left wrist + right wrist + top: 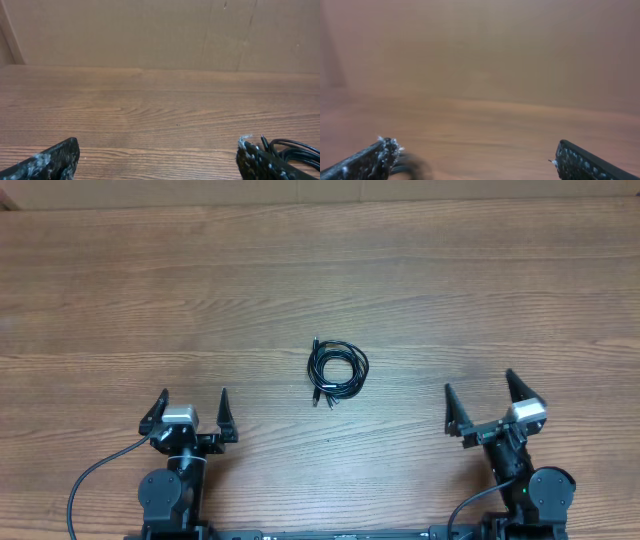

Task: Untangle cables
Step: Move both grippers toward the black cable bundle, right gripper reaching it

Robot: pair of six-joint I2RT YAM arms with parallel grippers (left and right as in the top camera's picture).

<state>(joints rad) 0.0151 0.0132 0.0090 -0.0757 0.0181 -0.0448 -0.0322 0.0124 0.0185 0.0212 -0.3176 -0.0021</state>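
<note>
Cables (337, 372) coiled mid-worktop (150, 290); both claws wide, empty.

Overhead, we see one tight coil lying between and ahead of the left claw (194, 395) and right claw (478, 382), well apart from each. From the left wrist, the coil shows at the low right edge. The right wrist view is too blurred for us to pick it out. We would pin the coil with one claw and draw a plug end outward slowly.

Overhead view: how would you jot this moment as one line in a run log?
cables: coiled together mid-table, untouched | left gripper: open, empty, apart from cables | right gripper: open, empty, apart from cables
</note>
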